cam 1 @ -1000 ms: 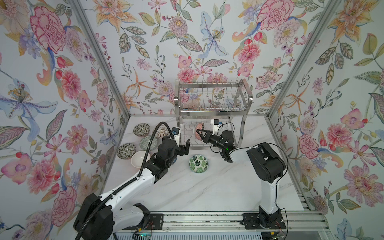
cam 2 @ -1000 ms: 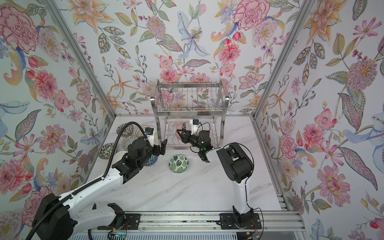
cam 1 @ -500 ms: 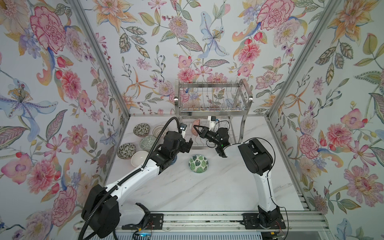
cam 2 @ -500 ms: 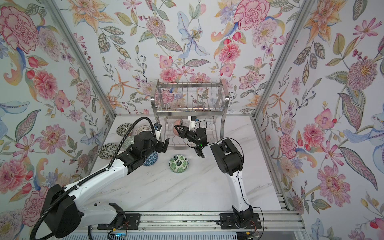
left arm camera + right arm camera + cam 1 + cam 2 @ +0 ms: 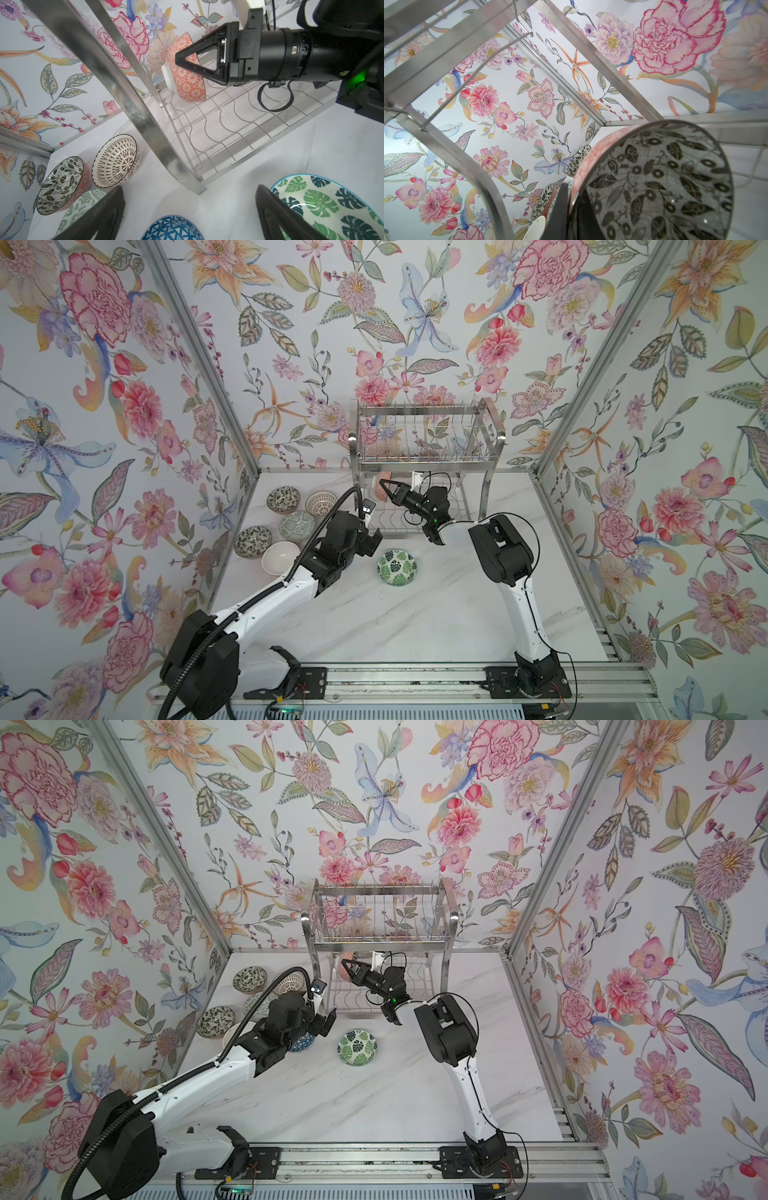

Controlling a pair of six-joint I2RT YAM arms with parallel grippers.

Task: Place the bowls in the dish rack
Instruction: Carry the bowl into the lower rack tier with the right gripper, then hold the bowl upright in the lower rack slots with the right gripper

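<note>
**Bowl goes into the rack.** The right hand point(image 5: 384, 484) is pictured reaching in beneath the upper tier of the dish rack point(image 5: 424, 456). Its fingers are drawn together on the rim of a coral-patterned bowl point(image 5: 187, 83). That bowl is held on edge at the left end of the lower tier, with its white foot turned toward the left side of the rack. Its lower side is down at the wavy wires, though it cannot be told whether its weight is borne by them. In the right wrist view the inside of the bowl point(image 5: 654, 182) is seen close up, printed with black leaves.

The left hand point(image 5: 371, 540) is held low over the bench point(image 5: 415, 614), just outside the rack's front left leg. Its fingers point(image 5: 99, 216) are spread wide apart. A blue-triangle bowl point(image 5: 172, 228) is shown upright on the bench beneath them. In a top view it is largely hidden under the left arm's wrist. A green-leaf bowl point(image 5: 397, 567) is set upright just to its right, in front of the rack and apart from both hands.

Five more bowls are grouped upright on the bench by the left wall. They are two black-and-white floral bowls point(image 5: 283, 499), a brown-lattice bowl point(image 5: 321, 503), a pale green bowl point(image 5: 296, 525) and a plain cream bowl point(image 5: 280, 558).
</note>
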